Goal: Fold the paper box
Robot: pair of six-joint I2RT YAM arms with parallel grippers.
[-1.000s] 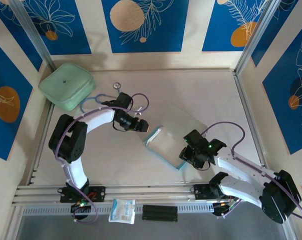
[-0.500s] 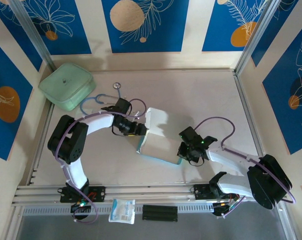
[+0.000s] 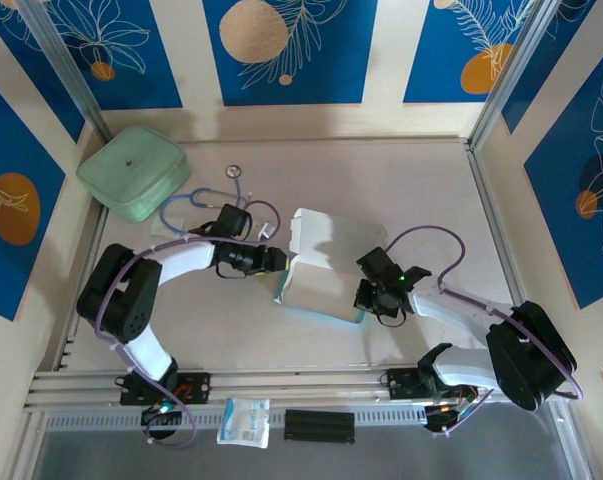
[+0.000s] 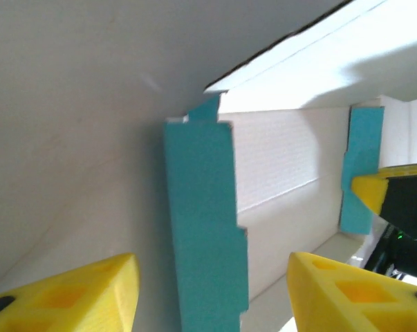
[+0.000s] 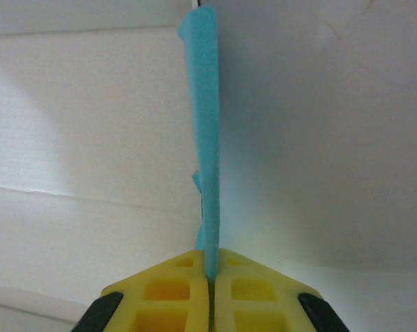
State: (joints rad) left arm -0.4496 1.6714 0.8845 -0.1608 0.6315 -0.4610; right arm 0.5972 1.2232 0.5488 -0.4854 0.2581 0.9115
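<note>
Your right tool [image 3: 366, 298] is pinched shut on a thin light-blue flap at the right end of the paper box [image 3: 321, 285]. The box sits mid-tabletop [image 3: 431, 190], long axis roughly left-right, matte white inside facing up. A second ago it lay flatter and angled; now a white panel stands up at the back. Your left tool [image 3: 278, 258] has moved in at the left end, jaws apart around a blue tab.
</note>
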